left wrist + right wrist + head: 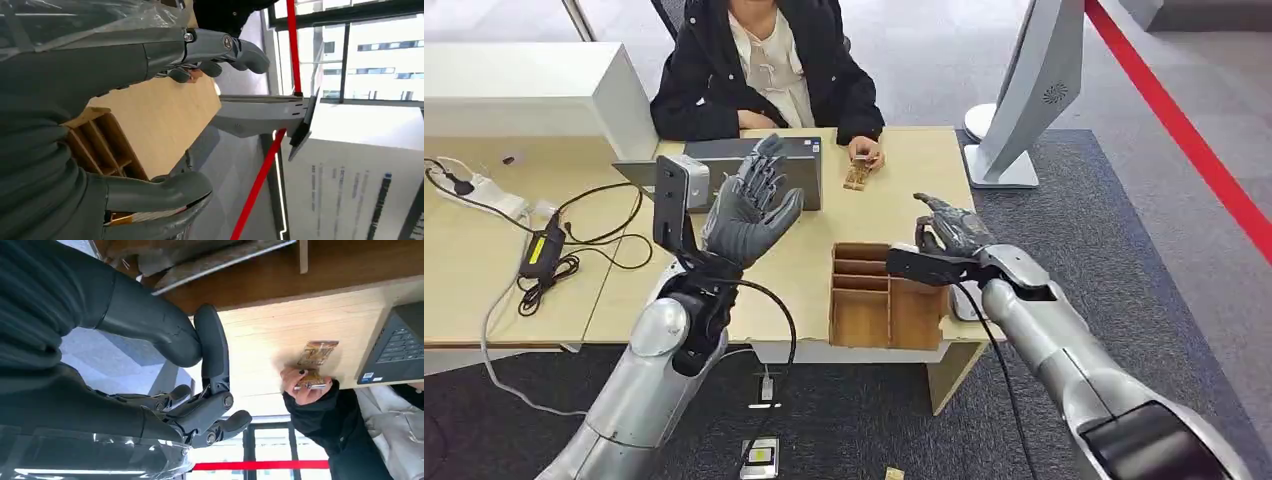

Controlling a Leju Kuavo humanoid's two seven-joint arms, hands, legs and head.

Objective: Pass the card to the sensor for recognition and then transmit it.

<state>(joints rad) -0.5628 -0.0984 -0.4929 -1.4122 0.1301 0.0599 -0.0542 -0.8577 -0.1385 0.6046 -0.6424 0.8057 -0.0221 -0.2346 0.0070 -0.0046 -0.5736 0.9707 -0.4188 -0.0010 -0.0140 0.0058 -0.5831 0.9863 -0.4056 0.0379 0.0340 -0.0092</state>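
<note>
Both hands were empty, left hand (752,208) raised with fingers spread, right hand (952,232) loosely curled, and the card (858,173) in the person's hand (865,154) lay well beyond either's fingers, so a hasty reach risked striking them

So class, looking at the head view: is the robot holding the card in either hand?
No: the card is in the person's hand; both robot hands are empty.

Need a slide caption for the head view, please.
Both hands, left and right, hover empty over the desk while a person's hand holds the card.
</note>
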